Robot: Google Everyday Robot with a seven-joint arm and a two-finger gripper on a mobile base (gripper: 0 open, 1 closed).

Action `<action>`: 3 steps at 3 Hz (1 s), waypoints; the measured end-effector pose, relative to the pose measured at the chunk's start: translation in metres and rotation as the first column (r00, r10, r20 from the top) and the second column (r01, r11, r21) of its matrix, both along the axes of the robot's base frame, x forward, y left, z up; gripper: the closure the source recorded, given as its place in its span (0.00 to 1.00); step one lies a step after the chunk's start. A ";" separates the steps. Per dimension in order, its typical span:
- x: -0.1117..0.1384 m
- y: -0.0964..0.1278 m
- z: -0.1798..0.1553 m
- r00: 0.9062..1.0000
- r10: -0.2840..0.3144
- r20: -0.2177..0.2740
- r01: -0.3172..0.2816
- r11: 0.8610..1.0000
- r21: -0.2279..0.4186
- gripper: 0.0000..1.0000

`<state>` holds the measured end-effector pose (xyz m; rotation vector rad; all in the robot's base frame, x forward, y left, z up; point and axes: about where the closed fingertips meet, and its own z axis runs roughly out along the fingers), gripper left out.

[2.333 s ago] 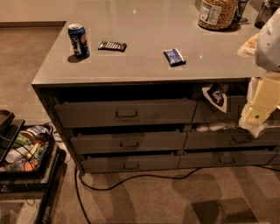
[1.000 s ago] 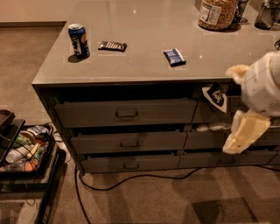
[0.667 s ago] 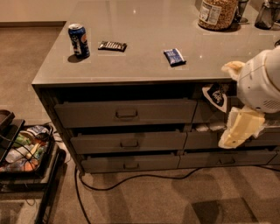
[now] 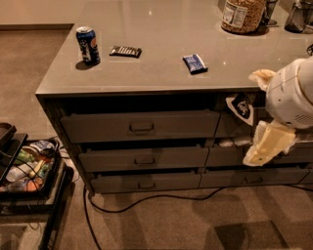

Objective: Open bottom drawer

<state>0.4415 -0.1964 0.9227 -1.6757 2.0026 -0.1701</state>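
Observation:
The bottom drawer (image 4: pixel 145 181) is the lowest, slimmest dark grey front of the left stack, with a small centre pull (image 4: pixel 146 185). Its front sits about level with the two taller drawers above it, and nothing of its inside shows. My arm's white rounded body (image 4: pixel 292 95) is at the right edge. My gripper (image 4: pixel 266 145), wrapped in cream covering, hangs below it in front of the right stack. It is well to the right of the bottom drawer's pull and higher than it, touching nothing that I can see.
The counter top (image 4: pixel 161 39) holds a blue can (image 4: pixel 88 45), a dark snack bar (image 4: pixel 125 51), a blue packet (image 4: pixel 195 63) and a jar (image 4: pixel 241 14). The right stack shows snack bags (image 4: pixel 241 107). A cart of items (image 4: pixel 27 168) stands at the left. A cable (image 4: pixel 146 200) lies on the floor.
My arm has moved down, in front of the right drawer stack. The drawers and the things on the counter have not moved.

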 end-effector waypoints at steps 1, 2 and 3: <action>0.006 0.011 -0.034 0.999 0.038 0.024 -0.040 0.995 0.088 0.00; 0.032 0.036 -0.065 0.993 0.060 0.098 -0.076 0.982 0.174 0.00; 0.060 0.058 -0.095 0.991 0.060 0.117 -0.083 0.976 0.201 0.00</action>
